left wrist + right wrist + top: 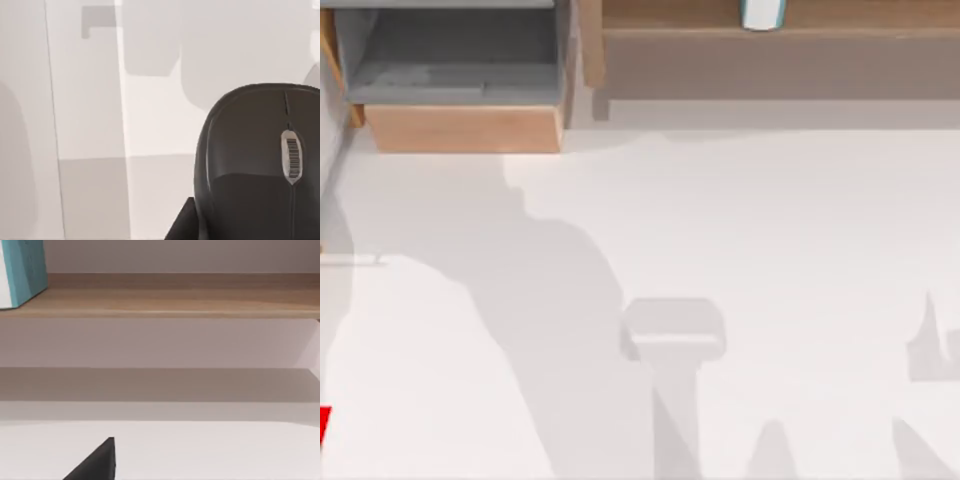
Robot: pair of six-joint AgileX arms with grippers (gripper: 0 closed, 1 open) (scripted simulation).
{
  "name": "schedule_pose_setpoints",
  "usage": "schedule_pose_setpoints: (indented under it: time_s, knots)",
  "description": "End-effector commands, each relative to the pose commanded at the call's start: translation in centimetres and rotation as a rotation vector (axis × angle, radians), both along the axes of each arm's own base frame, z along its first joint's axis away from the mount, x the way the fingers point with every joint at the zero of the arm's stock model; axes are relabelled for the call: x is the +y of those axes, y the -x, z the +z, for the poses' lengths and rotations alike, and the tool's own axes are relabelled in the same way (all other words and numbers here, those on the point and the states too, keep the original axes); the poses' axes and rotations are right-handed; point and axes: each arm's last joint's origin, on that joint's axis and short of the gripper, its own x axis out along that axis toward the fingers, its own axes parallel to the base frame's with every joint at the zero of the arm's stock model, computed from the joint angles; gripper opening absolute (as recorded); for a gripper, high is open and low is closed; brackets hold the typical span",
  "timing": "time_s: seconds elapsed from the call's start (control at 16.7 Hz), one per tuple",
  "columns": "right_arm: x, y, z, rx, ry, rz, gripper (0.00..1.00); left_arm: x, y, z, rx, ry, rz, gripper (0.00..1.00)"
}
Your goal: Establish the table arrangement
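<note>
Fingers — dark, angular — over matte table.

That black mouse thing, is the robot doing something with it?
The left wrist view looks down on a black computer mouse held in the left gripper, above the white table. From above, an open wooden drawer box sits at the table's back left, and a long wooden shelf at the back right holds a teal and white object. The right wrist view faces that shelf.
</note>
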Motion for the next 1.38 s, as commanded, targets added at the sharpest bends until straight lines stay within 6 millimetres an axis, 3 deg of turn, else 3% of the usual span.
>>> schedule_pose_setpoints:
  time_s: [0.3, 0.54, 0.72, 1.08, 1.38]
  knots:
    - [0.0, 0.0, 0.0, 0.0, 0.0, 0.0, 1.0, -2.6, 4.8, 4.2, -0.114, -0.029, -0.02, 0.0]
    - [0.0, 0.0, 0.0, 0.0, 0.0, 0.0, 1.0, -4.4, 9.7, 4.0, -0.119, -0.032, -0.019, 0.0]
    - [0.0, 0.0, 0.0, 0.0, 0.0, 0.0, 1.0, -5.5, 13.6, 2.1, -0.083, -0.024, -0.007, 0.0]
    - [0.0, 0.0, 0.0, 0.0, 0.0, 0.0, 1.0, -7.3, 21.2, -3.9, 0.05, 0.003, 0.036, 0.0]
    - [0.0, 0.0, 0.0, 0.0, 0.0, 0.0, 1.0, -8.6, 26.0, -8.5, 0.166, 0.03, 0.074, 0.0]
